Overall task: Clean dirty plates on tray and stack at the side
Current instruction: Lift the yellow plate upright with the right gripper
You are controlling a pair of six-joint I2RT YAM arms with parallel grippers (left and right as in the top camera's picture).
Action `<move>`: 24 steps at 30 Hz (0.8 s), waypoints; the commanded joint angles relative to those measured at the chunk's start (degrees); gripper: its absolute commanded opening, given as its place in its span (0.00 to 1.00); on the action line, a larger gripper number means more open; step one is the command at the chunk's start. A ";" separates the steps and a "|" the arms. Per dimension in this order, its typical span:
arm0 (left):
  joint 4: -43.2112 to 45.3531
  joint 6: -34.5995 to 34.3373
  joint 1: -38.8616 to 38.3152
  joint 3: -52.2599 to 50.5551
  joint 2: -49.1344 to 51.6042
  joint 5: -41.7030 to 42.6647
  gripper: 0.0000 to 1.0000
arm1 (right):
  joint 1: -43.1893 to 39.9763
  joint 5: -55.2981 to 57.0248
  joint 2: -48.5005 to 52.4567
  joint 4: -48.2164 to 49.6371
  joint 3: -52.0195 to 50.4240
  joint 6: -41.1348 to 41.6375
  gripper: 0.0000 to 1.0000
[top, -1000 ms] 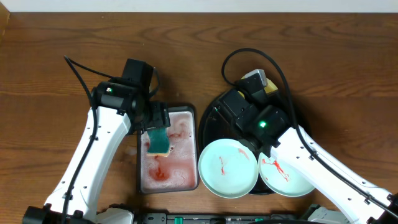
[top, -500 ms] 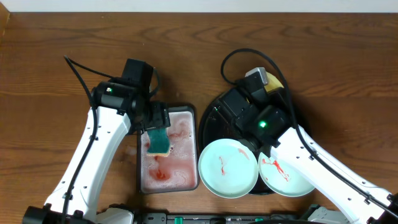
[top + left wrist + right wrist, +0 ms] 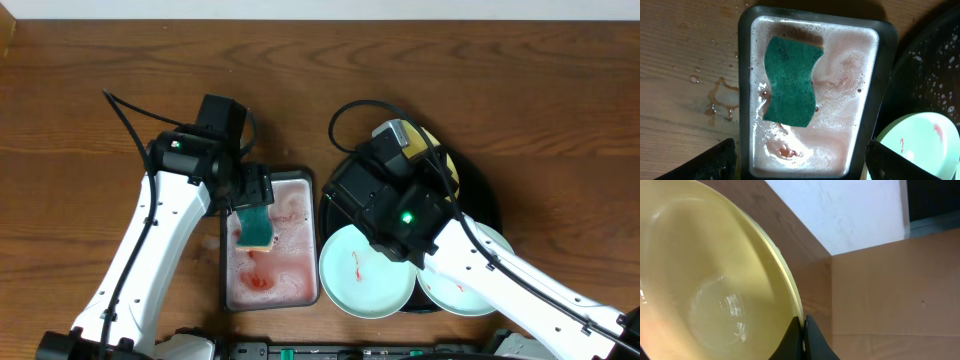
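Right gripper (image 3: 801, 326) is pinched tight on the rim of the yellow plate (image 3: 705, 280), holding it tipped up over the far side of the black tray (image 3: 478, 190). Left gripper (image 3: 800, 145) hangs wide open with nothing in it, right above the green sponge (image 3: 791, 80), which lies in pink suds in the rectangular tray (image 3: 883, 65). 2 mint plates, one (image 3: 365, 270) and the other (image 3: 495, 242), sit on the black tray's near edge, red smears showing. Nothing is stacked at the side yet, so I'd call this early: 3 plates left to wipe and stack
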 commanded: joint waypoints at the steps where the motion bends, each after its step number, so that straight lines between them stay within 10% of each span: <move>1: -0.09 0.33 0.09 0.07 -0.04 -0.50 0.82 | 0.59 4.81 -0.81 -0.07 0.15 -0.35 0.01; 14: -0.09 0.33 0.09 0.09 -0.04 -0.50 0.82 | -0.31 1.29 -0.81 -0.02 0.15 4.35 0.01; 24: -0.07 0.33 0.09 0.09 -0.04 -0.50 0.83 | -25.83 -45.64 -1.64 2.64 0.17 8.57 0.01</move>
